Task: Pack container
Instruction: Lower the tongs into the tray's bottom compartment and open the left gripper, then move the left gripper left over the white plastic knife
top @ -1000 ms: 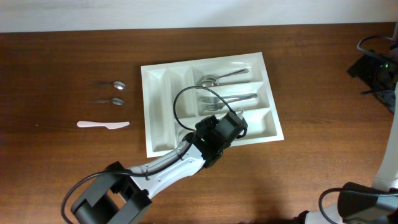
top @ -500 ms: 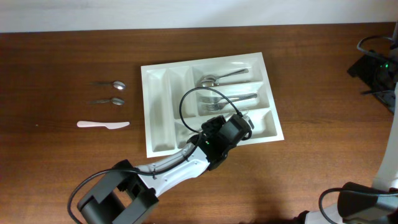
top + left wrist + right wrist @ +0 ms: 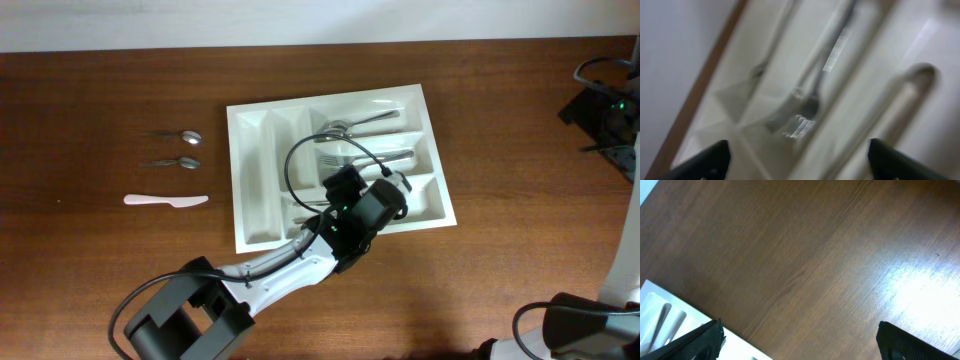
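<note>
Left gripper hangs wide open over the white container, which sits mid-table — we see a blurred fork beneath. Right gripper gapes open too, above bare wood near the container's corner.

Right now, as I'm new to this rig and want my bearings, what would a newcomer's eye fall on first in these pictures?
The big white container stands out on the dark wooden table, with the left gripper hanging open over its long compartments. Forks and a spoon lie inside, while two small spoons and a white knife lie on the wood to the container's left.
</note>
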